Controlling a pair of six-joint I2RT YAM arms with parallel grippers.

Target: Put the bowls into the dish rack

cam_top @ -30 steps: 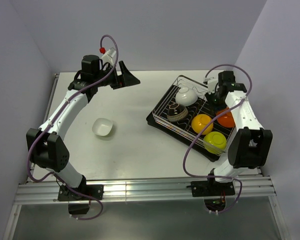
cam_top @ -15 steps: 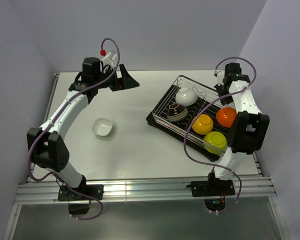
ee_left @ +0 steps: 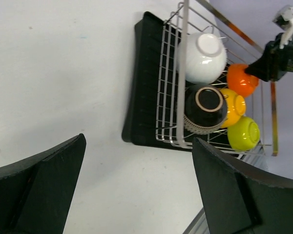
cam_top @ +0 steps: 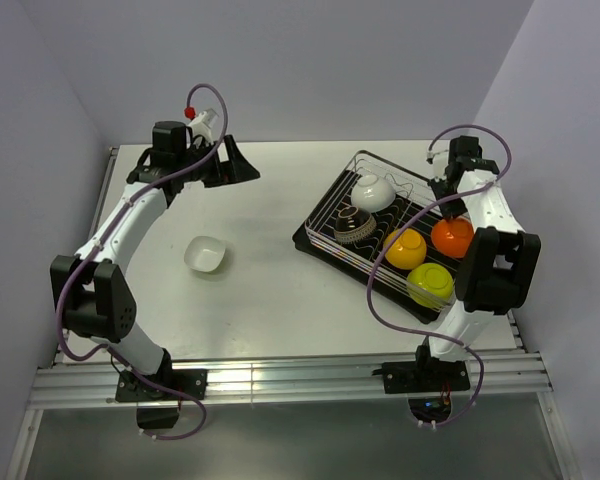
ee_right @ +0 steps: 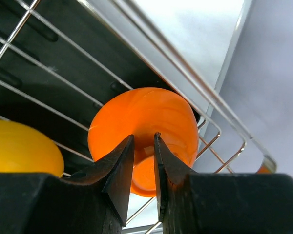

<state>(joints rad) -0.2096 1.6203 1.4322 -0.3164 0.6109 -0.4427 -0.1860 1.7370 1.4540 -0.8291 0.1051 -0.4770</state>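
Desk (cam_top: 270, 310) white, both arms bolted at its near edge. Dish rack (ee_left: 142, 73) sits on the right side, set askew.

Left arm (cam_top: 130, 215) reaches to the far left, well apart from everything. Left jaws wide apart, empty. Right arm (cam_top: 492, 228) bends over the rack's far right corner. Right jaws nearly together with a thin slit between them, tips just at the orange bowl (ee_right: 141, 114). Cannot tell whether they pinch it or only hover.

Five bowls in the rack: white bowl (cam_top: 370, 190) farthest, dark ribbed bowl (cam_top: 354, 226) beside it, yellow bowl (cam_top: 404, 247), the orange one, lime bowl (cam_top: 430, 284) nearest. Loose white bowl (cam_top: 206, 254) sits on the bare desk left of centre, well apart from the rack. Task nearly done, by my reading.

Risks:
- The orange bowl leans by the outer wire, so jaws lifting off crooked could drag it over.
- The loose white bowl looks smooth and thin-rimmed, so a shallow pinch may slip.
- Both arms over the rack at once could knock together.
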